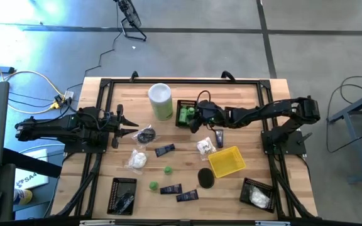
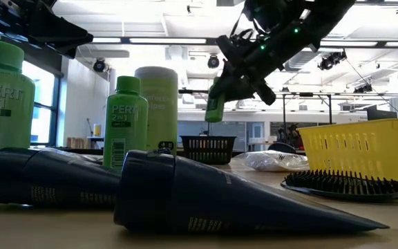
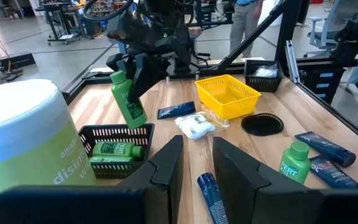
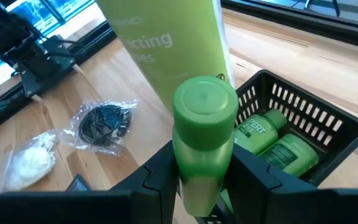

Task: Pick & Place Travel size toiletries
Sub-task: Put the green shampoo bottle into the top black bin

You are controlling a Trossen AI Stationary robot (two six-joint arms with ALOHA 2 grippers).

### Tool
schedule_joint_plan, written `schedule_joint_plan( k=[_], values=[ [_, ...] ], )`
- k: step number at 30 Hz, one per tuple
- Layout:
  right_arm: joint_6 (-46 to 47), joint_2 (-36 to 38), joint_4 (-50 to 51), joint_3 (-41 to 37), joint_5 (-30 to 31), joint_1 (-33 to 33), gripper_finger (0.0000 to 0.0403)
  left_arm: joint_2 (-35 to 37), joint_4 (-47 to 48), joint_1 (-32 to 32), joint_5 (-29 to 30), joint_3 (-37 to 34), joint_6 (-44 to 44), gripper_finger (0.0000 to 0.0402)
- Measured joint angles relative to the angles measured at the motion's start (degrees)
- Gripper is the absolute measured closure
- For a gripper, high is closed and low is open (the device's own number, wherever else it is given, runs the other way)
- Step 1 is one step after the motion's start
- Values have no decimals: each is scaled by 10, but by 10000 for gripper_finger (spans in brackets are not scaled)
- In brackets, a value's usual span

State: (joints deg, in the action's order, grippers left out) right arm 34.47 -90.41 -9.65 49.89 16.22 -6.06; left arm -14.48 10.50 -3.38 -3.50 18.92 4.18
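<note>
Over the black basket (image 1: 185, 114) at the back of the table I have the right gripper (image 1: 192, 117) clamped on a green bottle (image 4: 199, 149), which hangs tilted just above the basket's rim. Two more green bottles (image 4: 272, 140) already lie inside. Just beside the basket stands the tall canister (image 1: 160, 100), the nearest obstacle on that side. The left gripper (image 1: 132, 127) waits at the left side of the table, fingers (image 3: 166, 163) parted and holding nothing, pointed towards a bagged dark item (image 1: 146, 135). In the middle lie a white packet (image 1: 137, 159), a navy tube (image 1: 164, 150), another packet (image 1: 205, 147) and the yellow basket (image 1: 226, 161), with a dark round brush (image 1: 206, 177) just in front of it. Near the front edge sit two small green bottles (image 1: 167, 169), two more tubes (image 1: 171, 189) and two black baskets (image 1: 122, 195) at the corners. The back right of the table, under my right arm, is bare wood.
</note>
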Motion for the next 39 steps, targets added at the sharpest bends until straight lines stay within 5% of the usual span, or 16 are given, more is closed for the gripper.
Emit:
schedule_joint_plan(
  k=[30,39],
  values=[
    [34,-56,-41,-1,49,17,299,0,3,0,2,0,-5,318],
    [30,-56,-48,0,-2,-1,298,0,4,0,2,0,-13,318]
  ],
)
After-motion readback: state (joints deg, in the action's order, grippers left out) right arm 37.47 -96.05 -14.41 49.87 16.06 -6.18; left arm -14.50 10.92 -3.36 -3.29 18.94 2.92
